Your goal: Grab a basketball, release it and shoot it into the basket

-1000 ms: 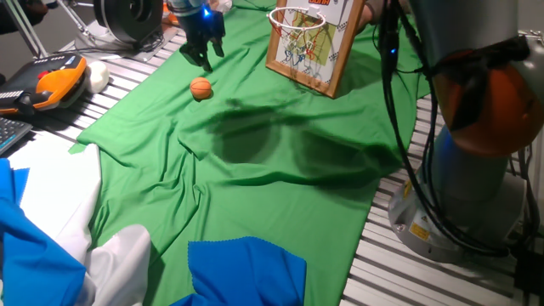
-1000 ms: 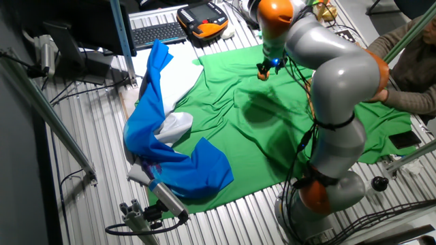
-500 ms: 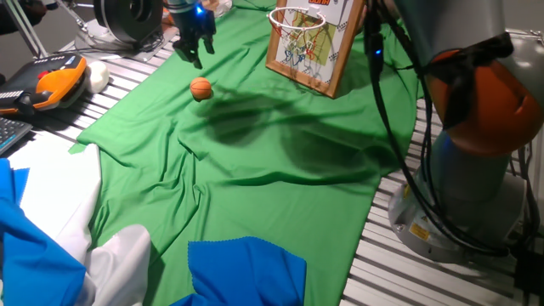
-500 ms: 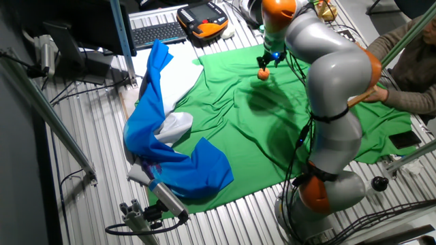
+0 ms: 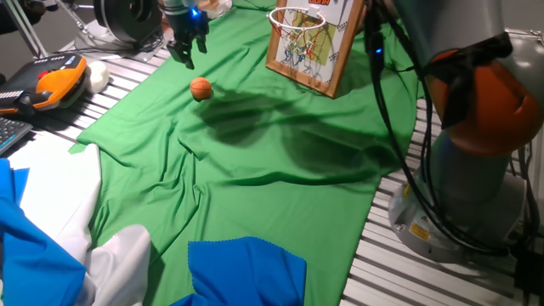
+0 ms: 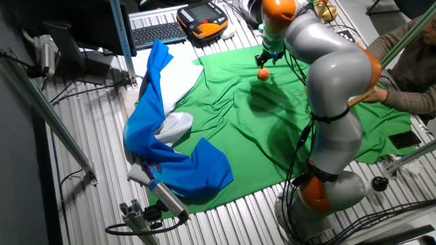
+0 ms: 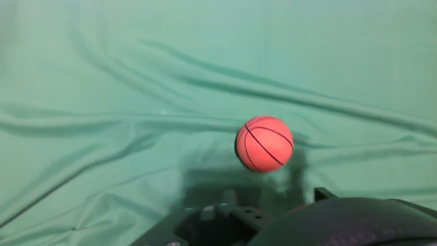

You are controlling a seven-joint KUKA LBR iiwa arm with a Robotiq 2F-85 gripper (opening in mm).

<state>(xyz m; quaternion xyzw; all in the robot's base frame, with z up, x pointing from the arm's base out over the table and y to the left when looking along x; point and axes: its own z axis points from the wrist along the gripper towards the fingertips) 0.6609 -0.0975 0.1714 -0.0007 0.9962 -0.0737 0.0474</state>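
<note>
The basketball (image 5: pixel 201 89) lies on the green cloth (image 5: pixel 255 187), left of the basket (image 5: pixel 306 38), which stands at the cloth's far edge with its hoop facing the ball. My gripper (image 5: pixel 188 48) hangs above and behind the ball, apart from it, with fingers spread and nothing between them. In the other fixed view the gripper (image 6: pixel 266 58) is just beyond the ball (image 6: pixel 263 75). In the hand view the ball (image 7: pixel 265 143) sits on the wrinkled cloth ahead of the hand; the fingers show at the bottom there.
An orange-and-black device (image 5: pixel 53 82) and a white ball (image 5: pixel 99 76) lie at the left edge. Blue cloth (image 5: pixel 246 270) and white cloth (image 5: pixel 59 204) lie at the near left. The arm's base (image 5: pixel 463 183) stands right. A person's arm (image 6: pixel 409 88) rests at that side.
My gripper has moved left and away from the ball, toward the cloth's far edge. The ball has not moved.
</note>
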